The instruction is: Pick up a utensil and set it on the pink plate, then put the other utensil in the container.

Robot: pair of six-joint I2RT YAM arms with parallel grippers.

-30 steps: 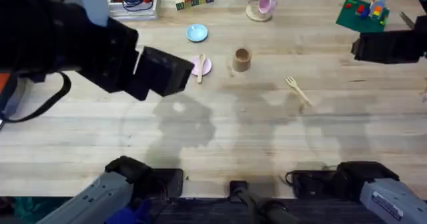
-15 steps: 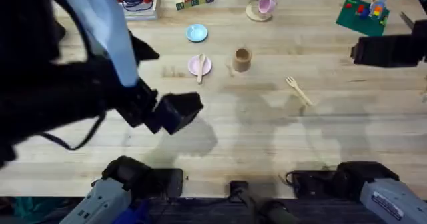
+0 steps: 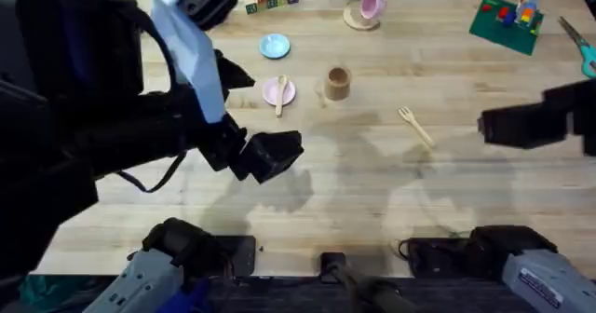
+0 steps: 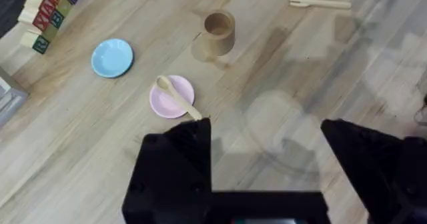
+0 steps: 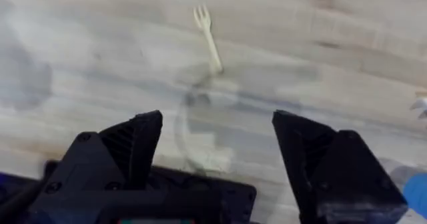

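The small pale wooden spoon [image 3: 280, 95] now lies across the small round pale-pink plate [image 3: 271, 91], its bowl on the plate and its handle running off the near rim onto the wooden worktop [image 3: 372, 192]. The left tool [image 4: 267, 134], which a second ago hung just beside that plate, has pulled back toward its base and stands wide open with nothing between its black fingers; from its wrist camera the plate and spoon sit well ahead of it. So the first half of the job reads as done.

The small pale wooden fork [image 3: 416, 126] lies where it lay before, flat on the worktop, tines pointing away from the bases, well apart from the small tan-brown cylindrical cup [image 3: 337, 83], which stands upright and looks empty in the left wrist view. The right tool [image 5: 217, 134] has moved in from the far right edge toward the fork; its fingers are spread wide and empty, with the fork ahead of them and not yet between them.

What remains, judging by this, is the fork: the right arm seems to be starting its approach, and the thin handle flat on the wood will likely need a low, well-centred pinch.
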